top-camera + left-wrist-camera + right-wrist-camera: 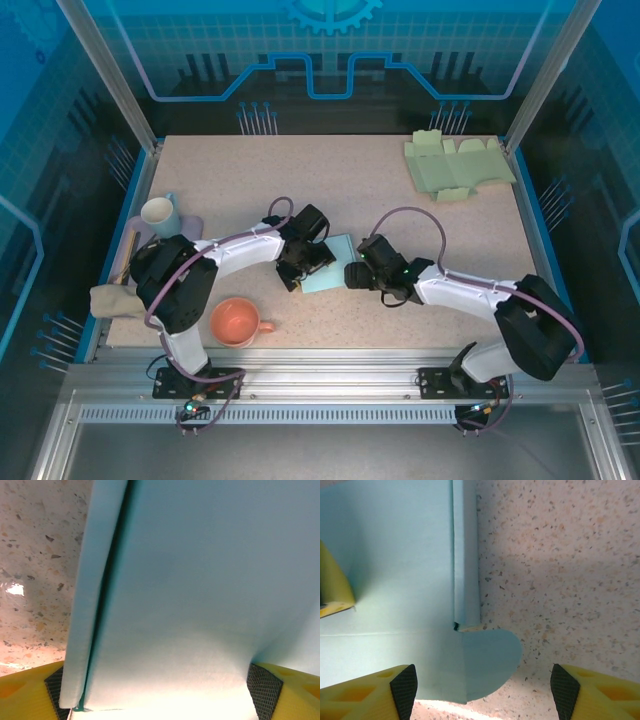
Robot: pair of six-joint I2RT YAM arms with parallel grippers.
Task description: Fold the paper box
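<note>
A light blue paper box (325,272) lies partly folded in the middle of the table, between my two grippers. My left gripper (300,262) sits at its left side. In the left wrist view the box (200,580) spans the whole gap of the left gripper (160,697), reaching both wide-apart pads (262,687), with a folded edge strip (87,605) on the left. My right gripper (360,272) stands open at the box's right side. In the right wrist view a rounded flap (490,655) lies between the fingers of the right gripper (485,690), one pad over the paper (395,580), the other over bare table.
A flat green paper box blank (455,165) lies at the back right. At the left edge stand a white cup (158,212) and a beige cloth (115,300). An orange cup (238,322) sits near the left arm's base.
</note>
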